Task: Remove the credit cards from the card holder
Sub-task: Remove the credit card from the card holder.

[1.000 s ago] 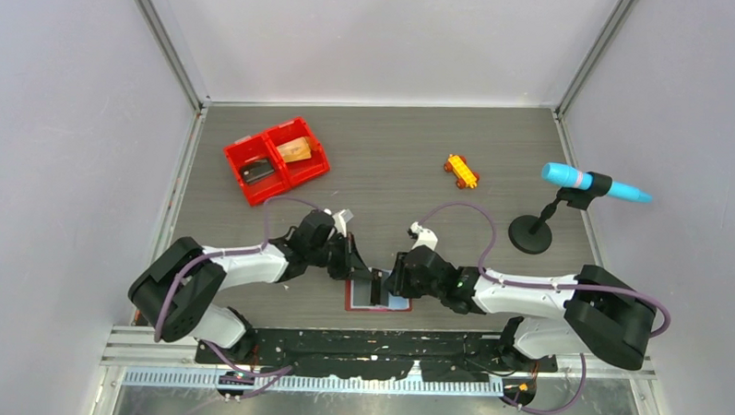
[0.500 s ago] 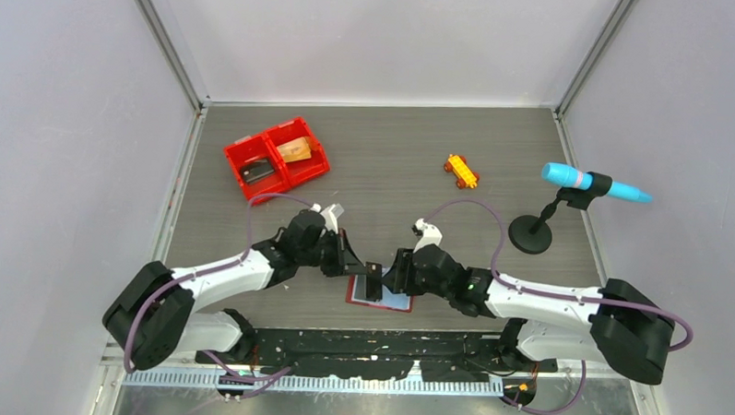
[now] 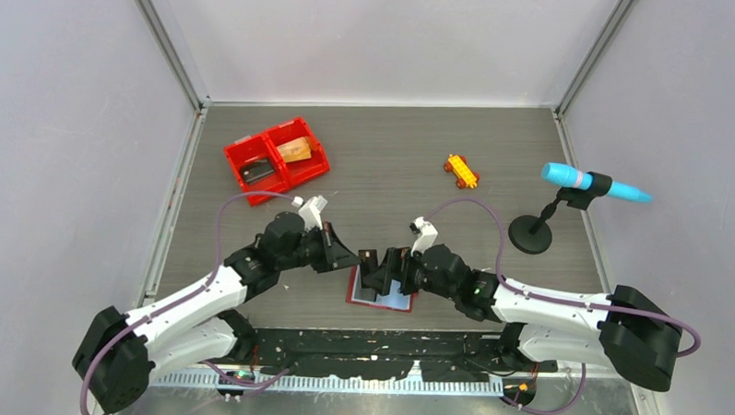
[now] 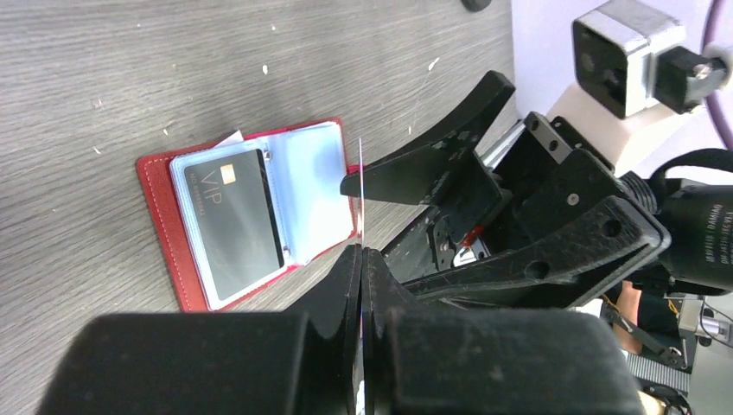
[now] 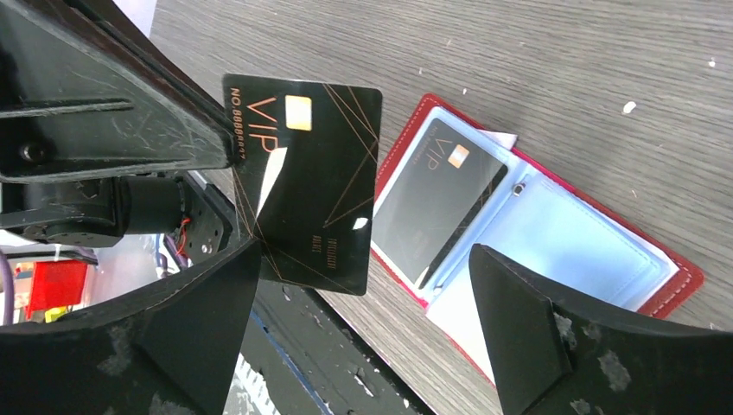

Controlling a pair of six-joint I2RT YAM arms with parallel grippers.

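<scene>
One black card [image 5: 304,186] upright, edge-on between left fingers [image 4: 349,285].

Card holder [image 5: 666,281]: dark red leather-like cover, stitched edge; pale blue glossy plastic sleeves. Black card [image 5: 307,186]: smooth, slight sheen, gold print. Table [image 3: 394,144]: grey wood-grain, matt, scuffed. Gripper fingers [image 5: 527,337]: matt black plastic, scratched.
</scene>
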